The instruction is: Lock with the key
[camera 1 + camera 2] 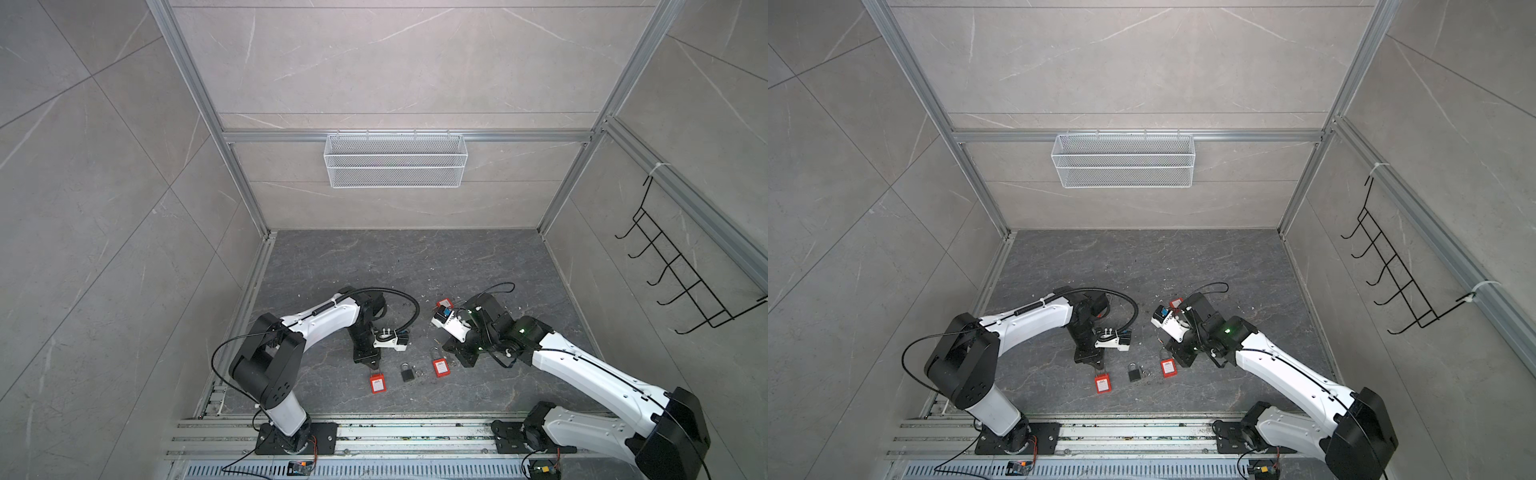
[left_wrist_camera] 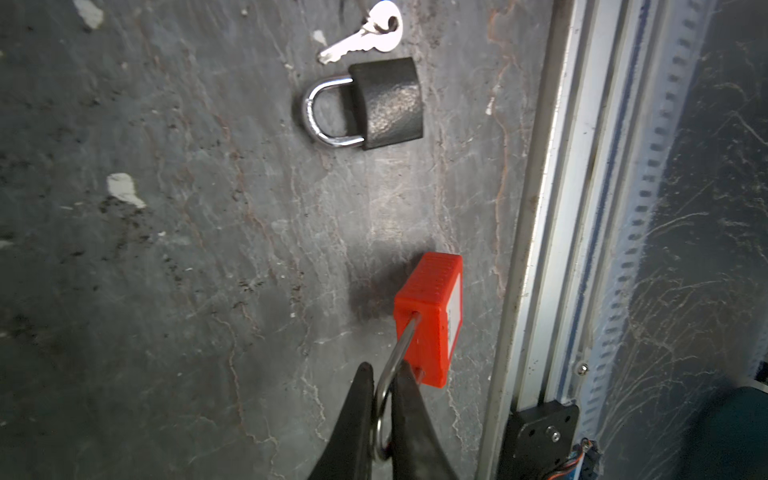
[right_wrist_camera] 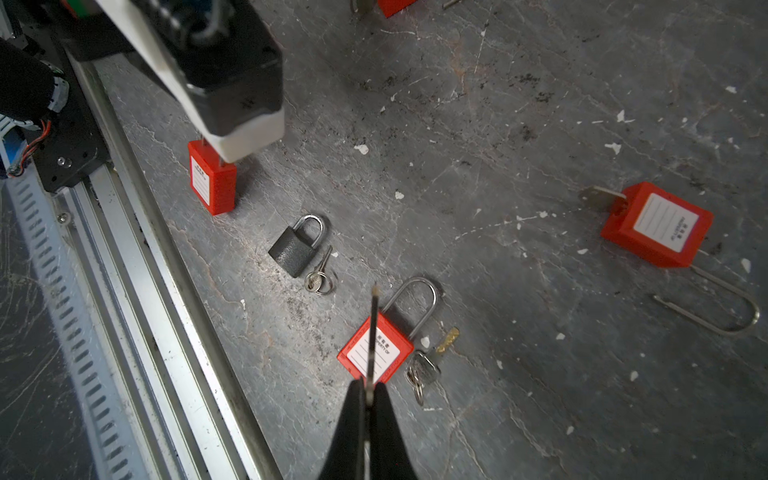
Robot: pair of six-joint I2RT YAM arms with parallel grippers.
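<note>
Gleaming steel shackle (image 2: 401,349), ribbed red padlock (image 2: 428,307)

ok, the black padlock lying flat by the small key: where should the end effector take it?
Take the black padlock by its body, across the two side faces, straight down from above. It lies flat, shackle shut and low on the table, probably hard to hook. Mind the small key close beside one side face.

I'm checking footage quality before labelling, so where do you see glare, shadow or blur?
Left wrist view: the silver key glares nearly white, and the red padlock casts a soft dark shadow. Right wrist view: the held key looks blurred up close. Both top views: even light, with wide-angle distortion toward the edges.
</note>
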